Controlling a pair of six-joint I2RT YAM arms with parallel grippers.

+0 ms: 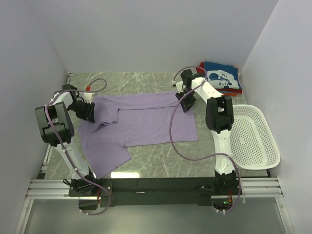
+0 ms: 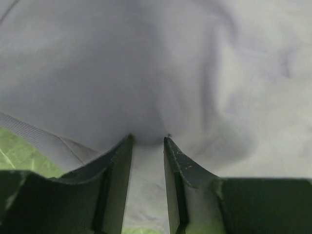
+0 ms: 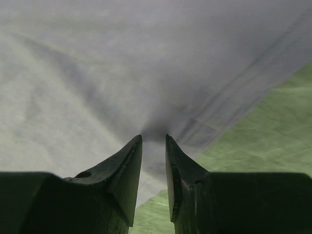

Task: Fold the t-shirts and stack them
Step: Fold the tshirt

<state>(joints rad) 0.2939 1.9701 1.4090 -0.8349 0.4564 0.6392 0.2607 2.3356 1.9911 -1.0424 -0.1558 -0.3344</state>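
Spotting a white perforated basket (image 1: pixel 253 139) showing just its bare holey floor. Right behind it, a folded navy t-shirt (image 1: pixel 222 78) with white print, stacked on a red t-shirt (image 1: pixel 202 65). Left of the basket, sprawled over the green marble table (image 1: pixel 146 83): lavender t-shirt (image 1: pixel 146 122), wrinkly, one sleeve flopped inward. Reached but not pinched on the basket side by the right gripper (image 1: pixel 187 105), on the far side by the left gripper (image 1: pixel 90 113).

Left fingers (image 2: pixel 119 180), right fingers (image 3: pixel 129 180) pinched narrow, arms outstretched
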